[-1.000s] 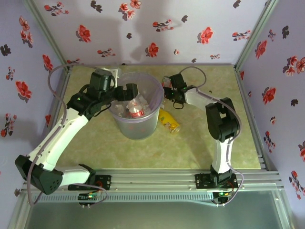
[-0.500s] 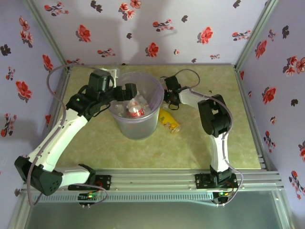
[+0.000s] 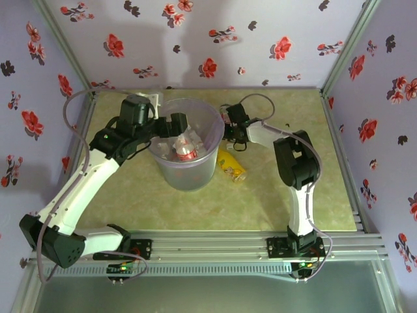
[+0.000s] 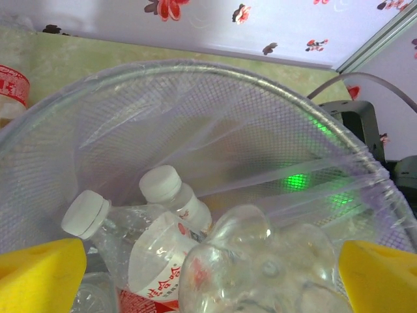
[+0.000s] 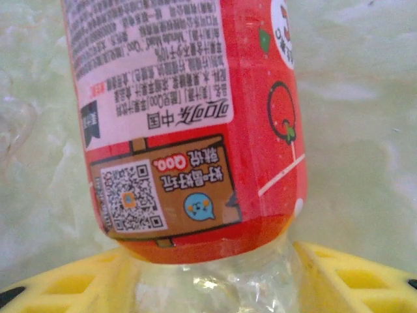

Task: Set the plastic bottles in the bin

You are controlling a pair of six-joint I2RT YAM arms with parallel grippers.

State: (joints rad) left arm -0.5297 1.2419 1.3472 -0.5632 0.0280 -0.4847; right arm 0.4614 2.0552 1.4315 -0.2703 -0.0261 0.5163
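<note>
We look down on a green marbled table (image 3: 130,195) boxed in by lavender floral walls (image 3: 195,39). Nearest us, just right of centre, a yellow-labelled bottle (image 3: 230,165) lies on its side, just beside the base of the bin (image 3: 189,176). The bin stands upright at mid-frame. From the left wrist we see two white-capped bottles (image 4: 159,186) lying inside its mesh-patterned wall, one with a red-and-white label. At the bin's left rim the left gripper (image 3: 172,124) hangs over the opening. Its yellow fingers (image 4: 39,274) are spread wide, with nothing between them and a clear bottle lying below in the bin. Just off the right rim, the right gripper (image 3: 229,130) is clamped on a red-labelled bottle (image 5: 189,130). Both its fingers press against the bottle's clear end, with the table behind it.
</note>
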